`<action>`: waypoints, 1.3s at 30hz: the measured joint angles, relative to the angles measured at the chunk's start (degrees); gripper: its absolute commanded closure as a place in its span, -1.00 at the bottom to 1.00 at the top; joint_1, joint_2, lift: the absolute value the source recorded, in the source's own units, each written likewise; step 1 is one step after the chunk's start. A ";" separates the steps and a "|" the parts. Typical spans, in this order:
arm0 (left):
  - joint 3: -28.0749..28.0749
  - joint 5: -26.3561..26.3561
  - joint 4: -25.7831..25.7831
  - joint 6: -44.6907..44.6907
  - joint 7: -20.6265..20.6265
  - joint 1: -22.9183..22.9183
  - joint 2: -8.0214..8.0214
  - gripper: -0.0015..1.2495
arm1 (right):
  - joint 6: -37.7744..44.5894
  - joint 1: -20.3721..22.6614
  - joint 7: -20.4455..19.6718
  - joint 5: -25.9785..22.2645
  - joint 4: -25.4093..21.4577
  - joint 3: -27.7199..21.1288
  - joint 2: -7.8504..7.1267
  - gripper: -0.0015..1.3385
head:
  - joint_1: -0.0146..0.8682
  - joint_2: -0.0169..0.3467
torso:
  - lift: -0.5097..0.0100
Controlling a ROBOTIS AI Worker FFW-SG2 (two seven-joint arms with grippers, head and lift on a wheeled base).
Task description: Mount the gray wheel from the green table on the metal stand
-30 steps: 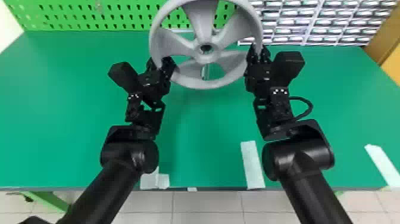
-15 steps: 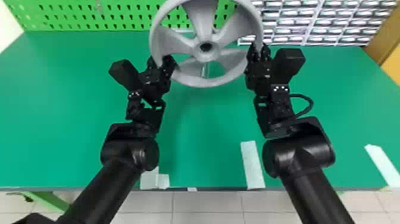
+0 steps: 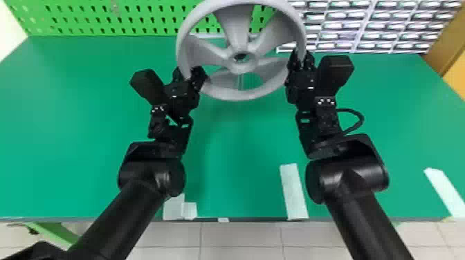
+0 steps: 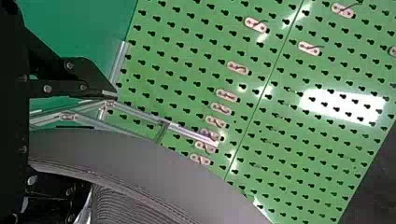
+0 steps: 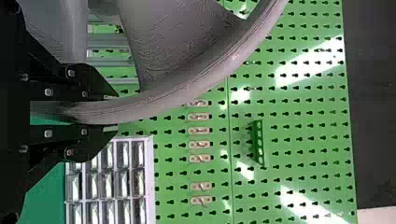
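The gray wheel (image 3: pixel 221 93) is held up over the back of the green table (image 3: pixel 86 114). My left gripper (image 3: pixel 188 74) has its partly shut fingers around the left rim. My right gripper (image 3: pixel 301 62) is shut on the right rim. In the left wrist view a gap separates one finger of the left gripper (image 4: pixel 100 135) from the wheel rim (image 4: pixel 154 161). In the right wrist view both fingers of the right gripper (image 5: pixel 100 112) press the rim (image 5: pixel 163 100). Behind the wheel is the metal stand (image 3: pixel 241 81), partly hidden; its bars (image 4: pixel 163 128) show in the left wrist view.
A green pegboard (image 3: pixel 103 17) stands along the table's back, with small hooks (image 4: pixel 238 68) on it. A rack of small drawers (image 3: pixel 363 27) is at the back right. White tape strips (image 3: pixel 293 192) lie near the front edge.
Both grippers and the wheel have shifted very slightly toward the top of the head view. The hold on the rim looks the same.
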 measured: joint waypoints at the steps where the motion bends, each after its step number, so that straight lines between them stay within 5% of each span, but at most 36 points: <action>1: -0.02 0.00 0.11 -0.01 0.00 -0.05 0.00 0.46 | 0.00 -0.04 0.00 0.03 0.08 -0.02 0.01 0.97 | 1.00 -0.62 | 0.58; 39: 1.49 -0.78 1.42 2.96 -0.19 -2.13 0.08 0.46 | 3.13 -1.57 0.00 -0.26 0.84 0.18 -0.02 0.97 | 1.00 -0.62 | 0.58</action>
